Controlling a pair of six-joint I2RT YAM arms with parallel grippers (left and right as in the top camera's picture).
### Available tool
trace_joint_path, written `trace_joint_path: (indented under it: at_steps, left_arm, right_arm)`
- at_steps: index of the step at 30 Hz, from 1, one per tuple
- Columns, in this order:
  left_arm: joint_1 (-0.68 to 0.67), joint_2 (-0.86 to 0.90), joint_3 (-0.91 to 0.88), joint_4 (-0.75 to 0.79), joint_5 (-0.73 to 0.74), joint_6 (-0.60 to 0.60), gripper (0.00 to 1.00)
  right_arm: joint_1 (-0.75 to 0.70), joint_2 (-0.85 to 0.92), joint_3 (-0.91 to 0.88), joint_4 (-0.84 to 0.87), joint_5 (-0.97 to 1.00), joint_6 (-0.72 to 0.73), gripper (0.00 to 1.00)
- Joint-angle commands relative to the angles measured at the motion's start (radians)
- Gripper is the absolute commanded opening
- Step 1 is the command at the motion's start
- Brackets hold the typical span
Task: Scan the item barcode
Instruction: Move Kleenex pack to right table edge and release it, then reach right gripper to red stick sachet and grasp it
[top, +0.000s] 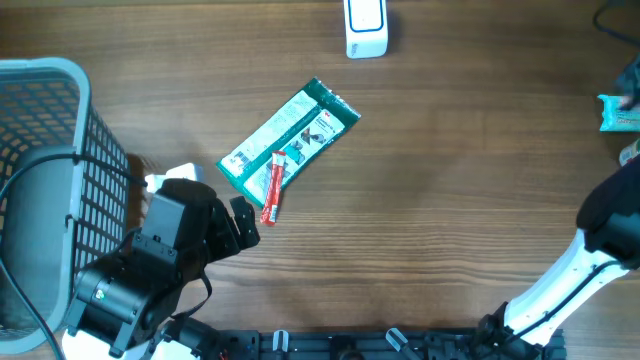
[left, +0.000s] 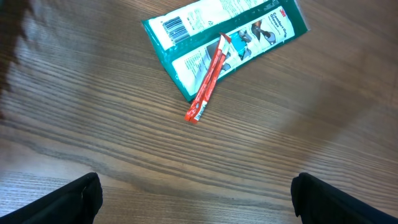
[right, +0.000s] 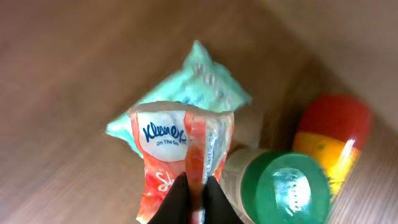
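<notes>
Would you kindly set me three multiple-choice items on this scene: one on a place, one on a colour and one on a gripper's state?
1. Where does the red stick packet lie?
A) across the green packet, overhanging its edge
B) under it
C) apart from it
2. What colour is the bottle cap beside the Kleenex pack?
A) blue
B) green
C) black
3. How is the right gripper?
A) open, empty
B) shut, empty
C) shut on the Kleenex pack
Answers: 1 A, the left wrist view shows it crossing that packet's corner; 2 B, the right wrist view shows a green lid; 3 C, it pinches the pack's seam.
</notes>
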Motion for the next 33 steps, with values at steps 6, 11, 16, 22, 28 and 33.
trace_joint_path:
  at_steps: [6, 11, 16, 22, 28, 33]
  left_arm:
    - [0.000, -0.002, 0.004, 0.001, -0.017, -0.010, 1.00]
    - [0.000, -0.002, 0.004, 0.001, -0.017, -0.010, 1.00]
    - [0.000, -0.002, 0.004, 0.001, -0.017, -0.010, 1.00]
    - [0.000, -0.002, 0.004, 0.001, -0.017, -0.010, 1.00]
    - [0.000, -0.002, 0.004, 0.001, -0.017, -0.010, 1.00]
    - [0.000, -0.002, 0.004, 0.001, -0.017, -0.010, 1.00]
  right_arm:
    - [0.027, -0.106, 0.039, -0.002, -0.222, 0.054, 1.00]
    - [0.149, -0.314, 0.041, -0.065, -0.700, 0.237, 1.00]
    - [0.508, -0.307, 0.004, -0.158, -0.805, 0.253, 1.00]
    - [0.978, -0.166, -0.134, -0.105, -0.735, 0.419, 1.00]
    - [1.292, -0.024, -0.143, -0.029, -0.426, 0.698, 1.00]
    - [1.383, 0.048, -0.143, -0.003, -0.193, 0.692, 0.89]
